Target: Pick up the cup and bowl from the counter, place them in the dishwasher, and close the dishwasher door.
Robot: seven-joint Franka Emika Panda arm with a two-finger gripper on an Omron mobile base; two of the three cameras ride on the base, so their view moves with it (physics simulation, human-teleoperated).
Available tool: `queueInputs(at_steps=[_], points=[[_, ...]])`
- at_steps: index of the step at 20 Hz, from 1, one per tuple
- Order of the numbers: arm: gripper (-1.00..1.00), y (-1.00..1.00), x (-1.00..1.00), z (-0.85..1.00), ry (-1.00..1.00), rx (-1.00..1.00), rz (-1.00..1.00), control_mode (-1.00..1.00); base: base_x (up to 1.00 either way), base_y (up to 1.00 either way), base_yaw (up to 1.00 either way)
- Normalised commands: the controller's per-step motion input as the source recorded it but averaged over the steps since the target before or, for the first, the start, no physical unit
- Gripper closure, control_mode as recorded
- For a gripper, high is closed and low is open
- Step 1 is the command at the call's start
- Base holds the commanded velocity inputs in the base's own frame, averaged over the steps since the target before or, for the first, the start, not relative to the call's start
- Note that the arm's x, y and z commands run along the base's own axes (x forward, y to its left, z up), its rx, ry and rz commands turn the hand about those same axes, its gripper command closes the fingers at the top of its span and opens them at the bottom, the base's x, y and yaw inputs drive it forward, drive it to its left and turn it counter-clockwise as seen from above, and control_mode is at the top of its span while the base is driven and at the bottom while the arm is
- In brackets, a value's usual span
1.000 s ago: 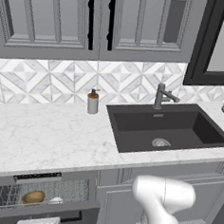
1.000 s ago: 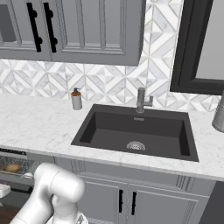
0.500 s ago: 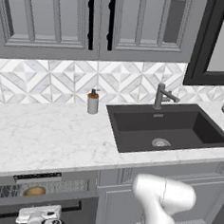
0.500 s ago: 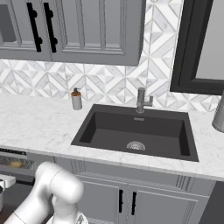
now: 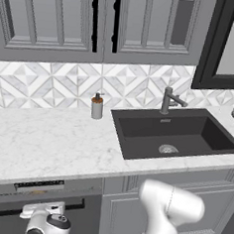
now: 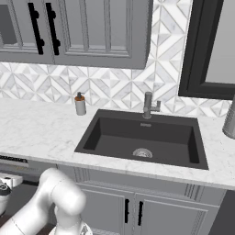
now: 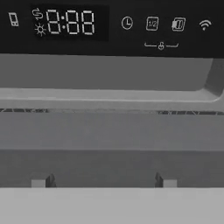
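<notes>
Arm (image 5: 168, 212) low, jaws wide apart.

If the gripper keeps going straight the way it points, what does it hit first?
Most likely the dishwasher door, the grey panel straight ahead in the hand view, just under the dark control strip. Depth is hard to judge.

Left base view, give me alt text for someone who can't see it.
The gripper sits low against the dishwasher door, beside its black bar handle. Above, a marble counter holds a soap dispenser and a dark sink.
</notes>
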Motion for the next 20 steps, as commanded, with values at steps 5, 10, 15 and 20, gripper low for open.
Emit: queueInputs(at_steps=[5, 10, 15, 20], points=[[-1.0, -0.71, 1.0, -0.05, 0.0, 0.0, 0.01, -1.0, 0.0, 0.0, 0.0], [-1.0, -0.7, 1.0, -0.09, 0.0, 0.0, 0.01, -1.0, 0.0, 0.0, 0.0], [-1.0, -0.64, 1.0, -0.09, 0.0, 0.0, 0.01, -1.0, 0.0, 0.0, 0.0], [-1.0, -0.64, 1.0, -0.12, 0.0, 0.0, 0.02, -1.0, 0.0, 0.0, 0.0]])
